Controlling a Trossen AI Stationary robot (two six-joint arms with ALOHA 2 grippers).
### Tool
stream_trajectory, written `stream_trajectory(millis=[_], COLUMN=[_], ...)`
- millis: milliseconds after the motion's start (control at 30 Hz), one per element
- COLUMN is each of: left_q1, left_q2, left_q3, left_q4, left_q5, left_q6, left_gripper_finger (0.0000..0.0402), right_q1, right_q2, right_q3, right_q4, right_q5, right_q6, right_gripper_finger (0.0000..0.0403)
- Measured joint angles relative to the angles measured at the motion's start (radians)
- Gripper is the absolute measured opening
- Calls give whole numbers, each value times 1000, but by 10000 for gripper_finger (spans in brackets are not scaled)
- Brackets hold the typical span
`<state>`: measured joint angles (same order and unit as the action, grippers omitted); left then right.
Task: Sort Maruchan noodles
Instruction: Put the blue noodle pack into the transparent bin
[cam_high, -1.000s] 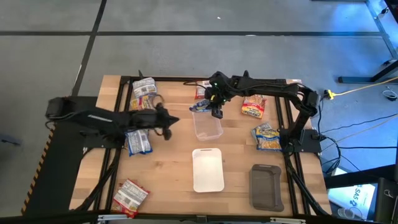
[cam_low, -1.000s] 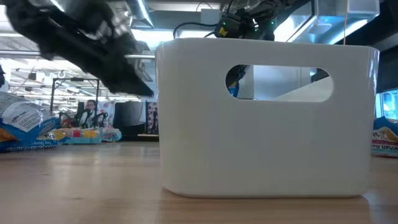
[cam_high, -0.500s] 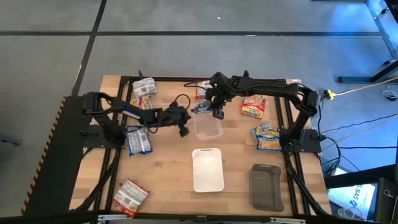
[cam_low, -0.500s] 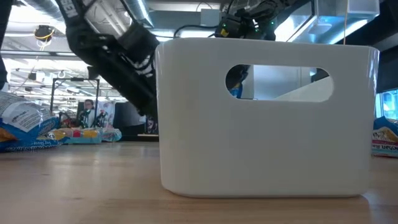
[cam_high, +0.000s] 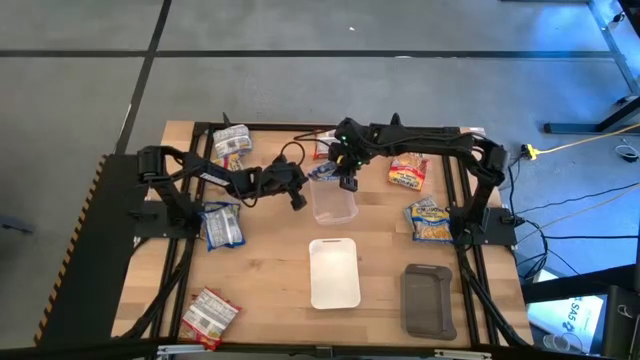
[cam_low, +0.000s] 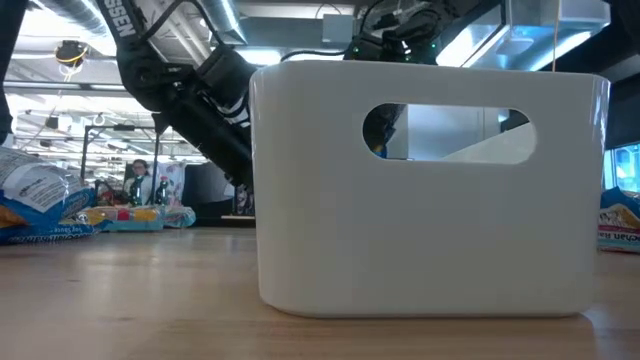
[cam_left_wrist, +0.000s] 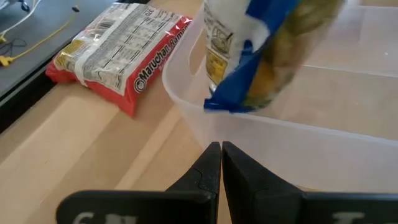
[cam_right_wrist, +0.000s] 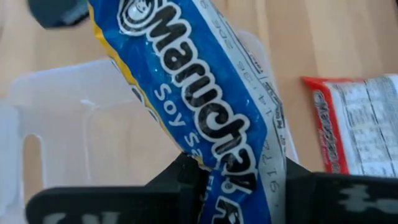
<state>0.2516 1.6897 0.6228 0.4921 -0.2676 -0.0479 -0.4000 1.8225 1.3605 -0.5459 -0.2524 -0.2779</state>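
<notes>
The right gripper (cam_high: 343, 178) hangs over the far rim of the clear plastic bin (cam_high: 334, 204) at mid-table, clamped on a blue-yellow Maruchan soy sauce packet (cam_right_wrist: 205, 106) whose lower end dips past the bin's rim; the left wrist view shows the same packet tilted over the bin wall. The left gripper (cam_high: 297, 200) sits just beside the bin's left wall, its fingers (cam_left_wrist: 214, 163) pressed together with nothing between them. A red Maruchan packet (cam_left_wrist: 121, 55) lies flat on the wooden table (cam_high: 270, 270) just beyond the bin's far edge. Other noodle packets lie scattered: a silver-grey one (cam_high: 231, 143) near the far left corner, a blue one (cam_high: 221, 224) on the left side, a red one (cam_high: 208, 316) near the front left corner, an orange-red one (cam_high: 408, 171) to the right of the bin, and a blue-yellow one (cam_high: 429, 220) on the right side. A white tray (cam_high: 334, 272) rests near the front middle with a dark grey tray (cam_high: 429, 300) to its right, both apart from the packets
</notes>
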Motion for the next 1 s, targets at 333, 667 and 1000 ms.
stream_trajectory(millis=[333, 667, 1000], left_q1=[4, 26, 57], left_q2=[0, 0, 0], left_q3=[-1, -1, -1], left_q4=[39, 50, 60], left_q5=[22, 27, 65], left_q6=[9, 32, 32], left_gripper_finger=[9, 9, 9], right_q1=[-2, -1, 0], right_q2=[54, 108, 144], right_q3=[-1, -1, -1], right_q4=[22, 31, 48], right_q5=[8, 58, 60], right_q6=[8, -18, -19], right_gripper_finger=[60, 60, 82])
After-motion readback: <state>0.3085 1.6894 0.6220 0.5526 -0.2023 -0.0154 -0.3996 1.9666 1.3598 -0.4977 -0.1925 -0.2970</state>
